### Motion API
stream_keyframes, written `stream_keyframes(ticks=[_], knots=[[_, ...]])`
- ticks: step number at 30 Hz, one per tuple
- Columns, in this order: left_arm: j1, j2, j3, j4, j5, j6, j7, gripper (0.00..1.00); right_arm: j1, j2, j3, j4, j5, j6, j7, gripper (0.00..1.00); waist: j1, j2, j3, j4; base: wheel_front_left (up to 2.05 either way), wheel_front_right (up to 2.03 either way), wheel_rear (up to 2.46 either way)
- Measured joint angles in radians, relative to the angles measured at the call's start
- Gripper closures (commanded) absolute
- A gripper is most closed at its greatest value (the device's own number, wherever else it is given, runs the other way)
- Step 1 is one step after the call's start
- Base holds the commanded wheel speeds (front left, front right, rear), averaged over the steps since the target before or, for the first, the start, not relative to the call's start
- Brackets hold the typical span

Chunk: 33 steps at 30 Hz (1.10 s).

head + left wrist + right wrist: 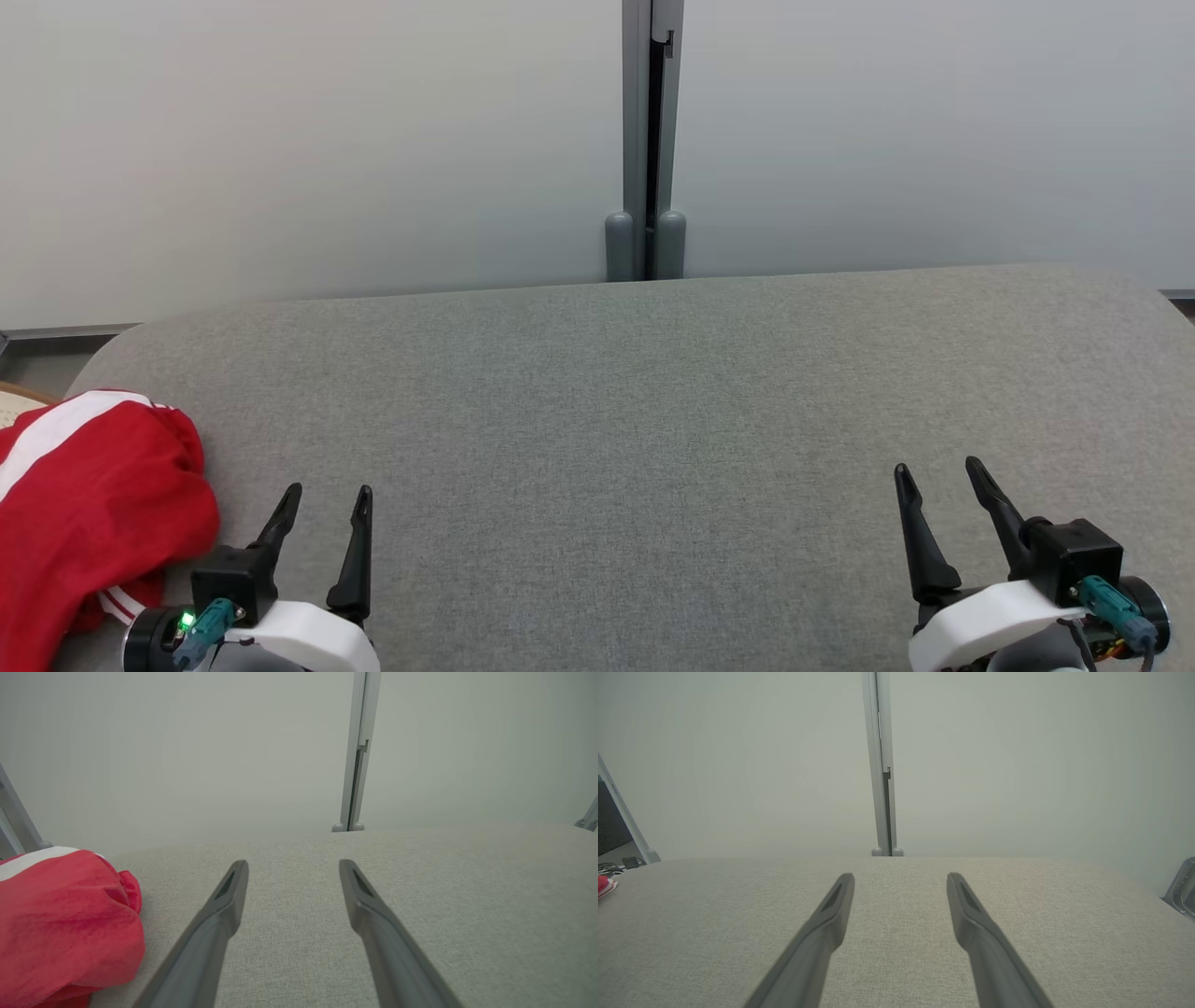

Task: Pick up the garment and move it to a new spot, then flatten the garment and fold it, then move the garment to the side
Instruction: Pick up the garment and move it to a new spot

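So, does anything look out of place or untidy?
Only the red garment: it lies bunched up, not flat, at the left end of the grey table, beside the open left gripper. Nothing else stands out.

Grey fabric-covered surface (653, 420), crumpled red garment with white stripes (84, 504) at its left edge.

Bright, flat, diffuse light across all three views. Shadows faint: just a soft dark rim where the red garment (84, 504) meets the surface (597, 420). Head view sharp, weave readable. Wrist views hazier, low contrast, wall (187, 742) washed out. Left end effector (293, 862) fingers (205, 947) blur toward the bottom edge of its view; right end effector (900, 874) same. Surface's far edge bows in wrist views, wide-angle distortion.
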Motion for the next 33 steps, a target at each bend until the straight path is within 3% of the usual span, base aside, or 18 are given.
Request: stream_keyframes(ticks=[10, 26, 33], knots=[[-0.031, 0.005, 0.009, 0.004, -0.013, -0.002, 0.000, 0.00, 0.002, 0.001, 0.006, -0.044, -0.003, 0.000, 0.007, 0.00, 0.0000, 0.0000, 0.007, 0.081, 0.00, 0.00, 0.00], [-0.030, 0.037, 0.061, -0.023, -0.036, 0.010, 0.000, 0.00, -0.014, 0.011, 0.062, -0.092, 0.008, 0.000, 0.022, 0.00, 0.0000, 0.0000, 0.024, 0.371, 0.00, 0.00, 0.00], [-0.012, 0.046, 0.079, -0.045, -0.042, 0.009, 0.000, 0.00, -0.017, 0.012, 0.073, -0.095, 0.002, 0.000, 0.029, 0.00, 0.0000, 0.0000, 0.031, 0.463, 0.00, 0.00, 0.00]])
